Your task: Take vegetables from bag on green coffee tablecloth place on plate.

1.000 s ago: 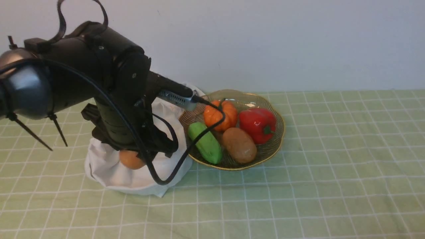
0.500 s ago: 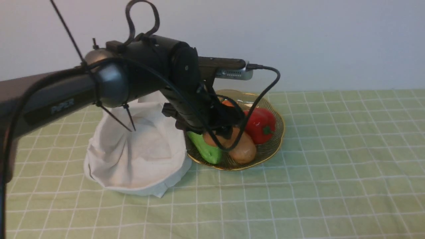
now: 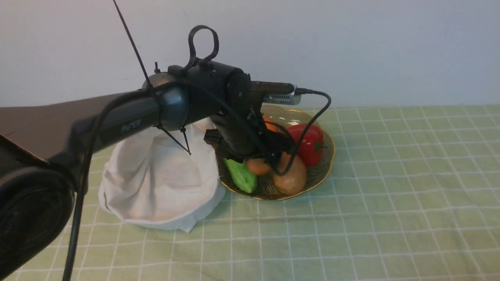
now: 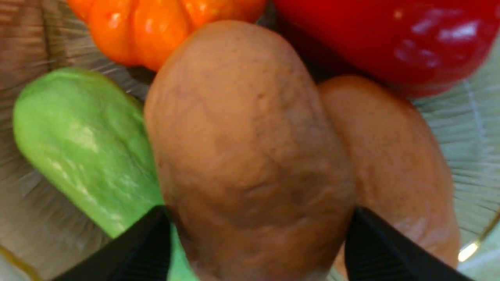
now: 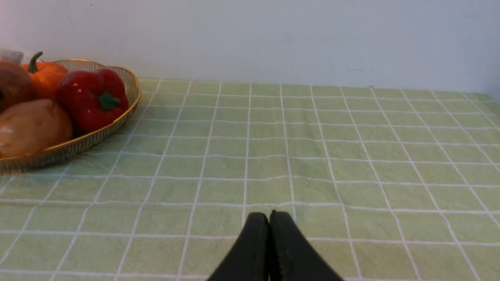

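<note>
My left gripper (image 3: 261,163) is opening to let go of a tan-brown potato (image 3: 257,166) low over the golden wire plate (image 3: 326,166). In the left wrist view this potato (image 4: 250,148) fills the space between the black fingers (image 4: 136,249). A second potato (image 3: 292,178) lies in the plate beside it and shows in the left wrist view (image 4: 394,168). The white cloth bag (image 3: 164,183) sits slumped and open left of the plate on the pale green tablecloth (image 3: 371,218). My right gripper (image 5: 269,218) is shut and empty, low over the cloth right of the plate (image 5: 97,132).
The plate also holds a green cucumber-like vegetable (image 3: 241,175), a small orange pumpkin (image 3: 270,123) and a red pepper (image 3: 308,144). The left arm's cable (image 3: 312,117) loops over the plate. A white wall stands behind the table.
My left arm has lifted the potato out of the bag and carried it right, then lowered it over the plate. The bag has slumped. The right gripper shows no change.
</note>
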Controlling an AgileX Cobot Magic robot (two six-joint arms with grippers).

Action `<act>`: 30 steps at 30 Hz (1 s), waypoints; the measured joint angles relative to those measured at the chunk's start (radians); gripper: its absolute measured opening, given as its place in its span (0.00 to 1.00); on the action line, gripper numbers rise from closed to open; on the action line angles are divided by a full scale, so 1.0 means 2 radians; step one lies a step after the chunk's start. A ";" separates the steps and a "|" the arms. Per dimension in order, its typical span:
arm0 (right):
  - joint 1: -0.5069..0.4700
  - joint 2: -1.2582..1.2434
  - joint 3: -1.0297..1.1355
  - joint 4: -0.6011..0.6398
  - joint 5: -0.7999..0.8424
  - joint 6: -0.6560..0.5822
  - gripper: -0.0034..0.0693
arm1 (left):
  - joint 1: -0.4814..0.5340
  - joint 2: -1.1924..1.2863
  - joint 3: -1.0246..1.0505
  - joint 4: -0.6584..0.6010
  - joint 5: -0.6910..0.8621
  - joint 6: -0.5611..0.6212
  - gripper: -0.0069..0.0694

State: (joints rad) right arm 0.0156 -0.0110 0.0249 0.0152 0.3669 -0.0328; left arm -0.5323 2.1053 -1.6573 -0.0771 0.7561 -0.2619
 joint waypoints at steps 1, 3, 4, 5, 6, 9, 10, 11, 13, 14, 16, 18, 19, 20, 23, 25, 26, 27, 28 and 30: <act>0.000 0.000 0.000 0.000 0.000 0.000 0.03 | 0.001 0.001 0.000 -0.005 0.000 -0.001 0.87; 0.000 0.000 0.000 0.000 0.000 0.000 0.03 | 0.003 0.001 0.000 -0.012 0.000 -0.001 0.91; 0.000 0.000 0.000 0.000 0.000 0.000 0.03 | 0.003 0.001 0.000 -0.013 0.000 -0.001 0.91; 0.000 0.000 0.000 0.000 0.000 0.000 0.03 | 0.003 -0.001 -0.001 -0.022 0.001 -0.001 0.94; 0.000 0.000 0.000 0.000 0.000 0.000 0.03 | 0.003 -0.001 -0.005 -0.027 0.005 -0.001 0.94; 0.000 0.000 0.000 0.000 0.000 0.000 0.03 | 0.003 -0.011 -0.027 -0.034 0.027 0.001 0.94; 0.000 0.000 0.000 0.000 0.000 0.000 0.03 | 0.003 -0.014 -0.035 -0.035 0.037 0.002 0.94; 0.000 0.000 0.000 0.000 0.000 0.000 0.03 | 0.003 -0.018 -0.041 -0.035 0.049 0.003 0.94; 0.000 0.000 0.000 0.000 0.000 0.000 0.03 | 0.003 -0.028 -0.059 -0.035 0.070 0.007 0.94; 0.000 0.000 0.000 0.000 0.000 0.000 0.03 | 0.003 -0.039 -0.077 -0.035 0.097 0.013 0.93; 0.000 0.000 0.000 0.000 0.000 0.000 0.03 | 0.003 -0.052 -0.100 -0.035 0.134 0.023 0.90; 0.000 0.000 0.000 0.000 0.000 0.000 0.03 | 0.003 -0.070 -0.137 -0.035 0.202 0.036 0.79; 0.000 0.000 0.000 0.000 0.000 0.000 0.03 | 0.003 -0.072 -0.146 -0.035 0.206 0.039 0.78; 0.000 0.000 0.000 0.000 0.000 0.000 0.03 | 0.003 -0.077 -0.156 -0.035 0.220 0.043 0.72; 0.000 0.000 0.000 0.000 0.000 0.000 0.03 | 0.003 -0.107 -0.173 -0.035 0.237 0.074 0.45; 0.000 0.000 0.000 0.000 0.000 0.000 0.03 | 0.003 -0.125 -0.162 -0.037 0.238 0.084 0.33; 0.000 0.000 0.000 0.000 0.000 0.000 0.03 | 0.003 -0.142 -0.148 -0.038 0.240 0.089 0.23; 0.000 0.000 0.000 0.000 0.000 0.000 0.03 | 0.003 -0.161 -0.128 -0.037 0.240 0.093 0.16; 0.000 0.000 0.000 0.000 0.000 0.000 0.03 | 0.003 -0.182 -0.109 -0.036 0.240 0.095 0.12; 0.000 0.000 0.000 0.000 0.000 0.000 0.03 | 0.003 -0.212 -0.066 -0.035 0.241 0.099 0.10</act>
State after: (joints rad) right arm 0.0156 -0.0110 0.0249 0.0152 0.3669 -0.0328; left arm -0.5253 1.6815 -1.7895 -0.1462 1.2381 -0.0636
